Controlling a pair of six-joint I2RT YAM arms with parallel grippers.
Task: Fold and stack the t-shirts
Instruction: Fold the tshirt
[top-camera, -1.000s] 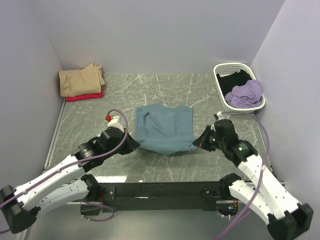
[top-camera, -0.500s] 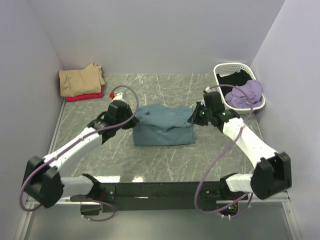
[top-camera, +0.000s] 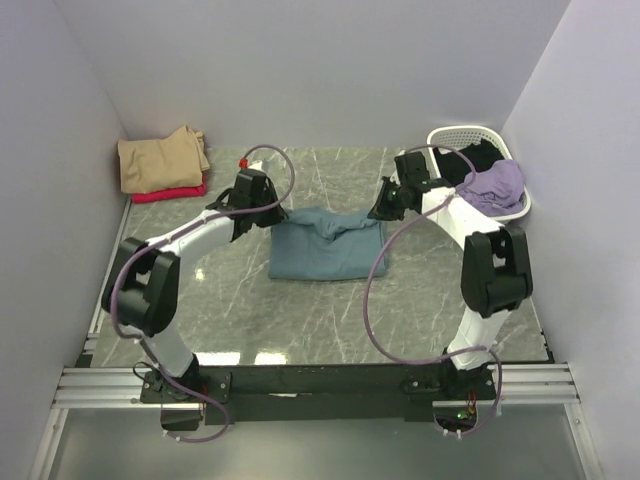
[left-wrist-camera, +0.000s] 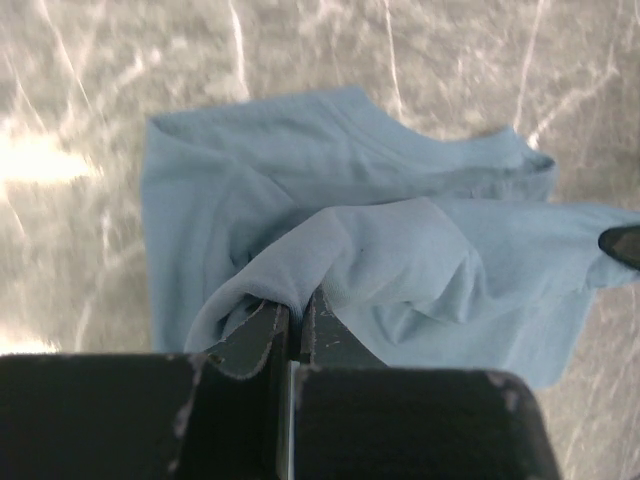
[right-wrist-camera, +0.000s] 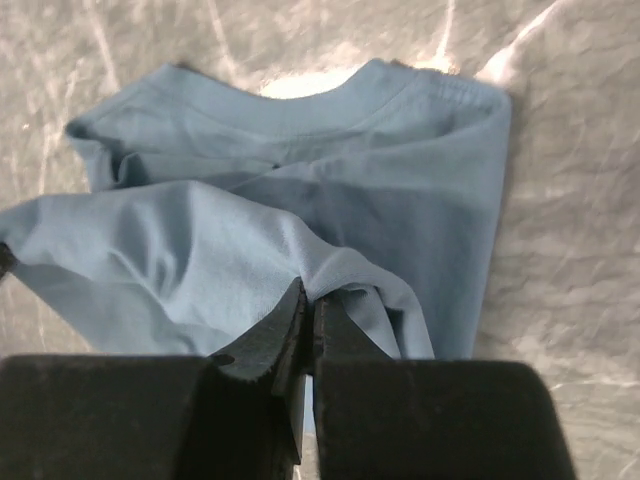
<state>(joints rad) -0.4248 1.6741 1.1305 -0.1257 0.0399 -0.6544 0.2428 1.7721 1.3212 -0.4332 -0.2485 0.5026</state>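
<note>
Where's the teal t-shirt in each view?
Top external: teal t-shirt at the centre of the picture.
Left wrist: fills the centre, pinched in the left pincer at the bottom.
Right wrist: fills the centre, pinched in the right pincer at the bottom.
Shared landmark: the raised fold stretched between both pincers.

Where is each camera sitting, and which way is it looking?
Top external: high behind the arm bases, looking down on the table; both whole arms show.
Left wrist: on the left arm, looking down at the teal t-shirt; left gripper pinching it.
Right wrist: on the right arm, looking down too; right gripper pinching cloth.
Shared: all three see that t-shirt.
</note>
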